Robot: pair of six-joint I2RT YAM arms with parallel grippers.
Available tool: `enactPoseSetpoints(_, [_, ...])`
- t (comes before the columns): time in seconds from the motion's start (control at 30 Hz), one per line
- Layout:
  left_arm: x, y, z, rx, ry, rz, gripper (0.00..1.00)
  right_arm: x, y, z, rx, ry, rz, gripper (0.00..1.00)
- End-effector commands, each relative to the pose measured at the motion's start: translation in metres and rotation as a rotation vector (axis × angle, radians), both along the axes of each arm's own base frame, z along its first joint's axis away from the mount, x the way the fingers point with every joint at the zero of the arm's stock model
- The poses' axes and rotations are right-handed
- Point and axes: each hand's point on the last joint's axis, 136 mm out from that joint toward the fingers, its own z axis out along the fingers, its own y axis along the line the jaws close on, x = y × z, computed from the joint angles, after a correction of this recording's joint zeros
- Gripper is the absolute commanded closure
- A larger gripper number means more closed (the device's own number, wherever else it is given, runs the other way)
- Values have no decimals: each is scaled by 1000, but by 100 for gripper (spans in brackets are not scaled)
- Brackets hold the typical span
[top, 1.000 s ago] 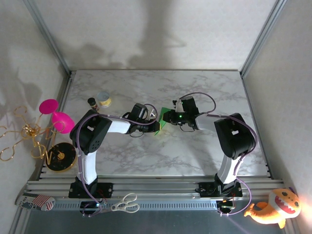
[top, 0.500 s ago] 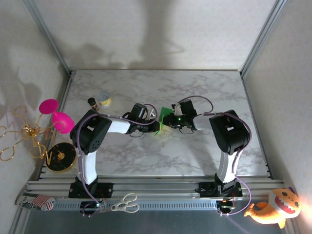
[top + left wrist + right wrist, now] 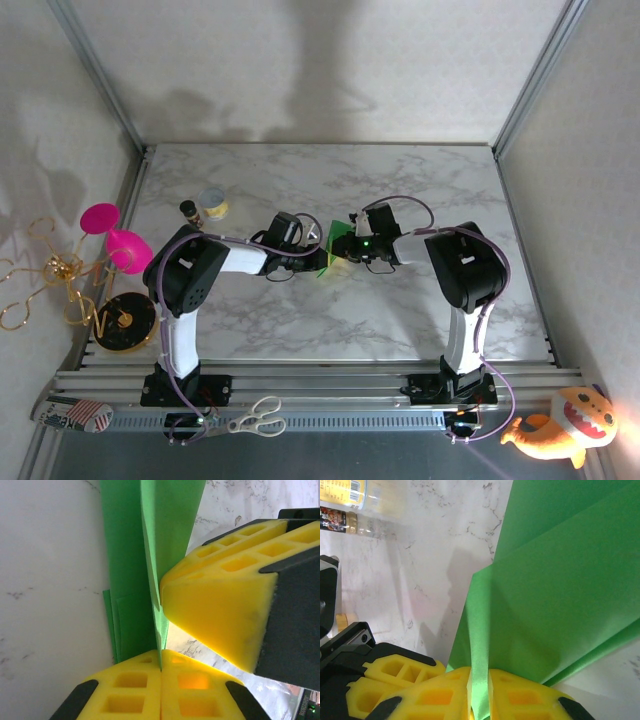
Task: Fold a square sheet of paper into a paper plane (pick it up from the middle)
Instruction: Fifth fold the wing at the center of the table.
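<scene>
Two grippers share the folded green paper [image 3: 337, 247] at the middle of the white marble table [image 3: 420, 180] — left gripper [image 3: 161, 667] clamped on its upright edge, right gripper slightly open around it — within pale walls [image 3: 300, 60] and aluminium corner posts [image 3: 97, 75].

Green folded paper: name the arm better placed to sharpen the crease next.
Right, probably. The right gripper is slightly open around the raised fold of the folded green paper, with a long stretch ahead of its pads. The left gripper, shut on it, sits by the layered end, suiting an anchor.
</scene>
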Motion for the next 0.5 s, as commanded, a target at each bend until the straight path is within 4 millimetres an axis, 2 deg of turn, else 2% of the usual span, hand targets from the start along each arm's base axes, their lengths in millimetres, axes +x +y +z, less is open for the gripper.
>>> enactPoseSetpoints(0.0, [-36, 39, -85, 224, 184, 54, 93, 0, 2, -6, -23, 11, 13, 81])
enactPoseSetpoints(0.2, [-35, 39, -85, 227, 185, 55, 94, -1, -7, -16, -86, 35, -11, 82])
enactPoseSetpoints(0.47, [-36, 39, -87, 232, 189, 55, 95, 6, -14, -16, -138, 28, -51, 81])
